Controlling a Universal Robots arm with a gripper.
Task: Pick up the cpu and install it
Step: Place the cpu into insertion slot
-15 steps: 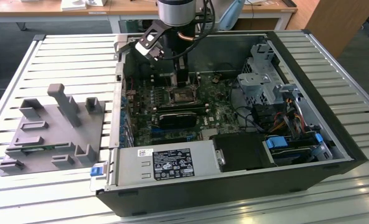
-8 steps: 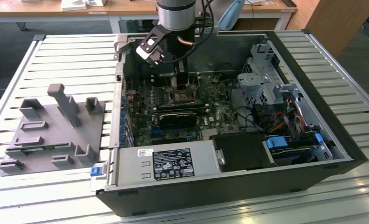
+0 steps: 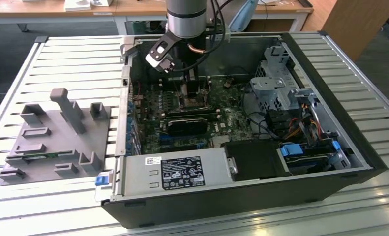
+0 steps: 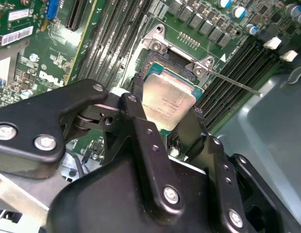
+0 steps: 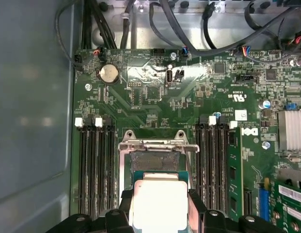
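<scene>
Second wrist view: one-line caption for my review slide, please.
The hand grips the cpu by its edges at the open socket.

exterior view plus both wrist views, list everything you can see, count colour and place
table: one, white, slatted, under everything
computer case: one, black, open, on the table
motherboard: one, green, inside the computer case
power supply: one, silver-grey, at the case's near edge in the exterior view
coin battery: one, silver, on the motherboard
socket: one, dark with a metal bracket, open, on the motherboard
cpu: one, silver-grey top, held over the socket
holder block: one, grey, on the table, at the exterior view's left of the case
arm: one, grey, reaching down into the case
tool: one, black, shut on the cpu
</scene>
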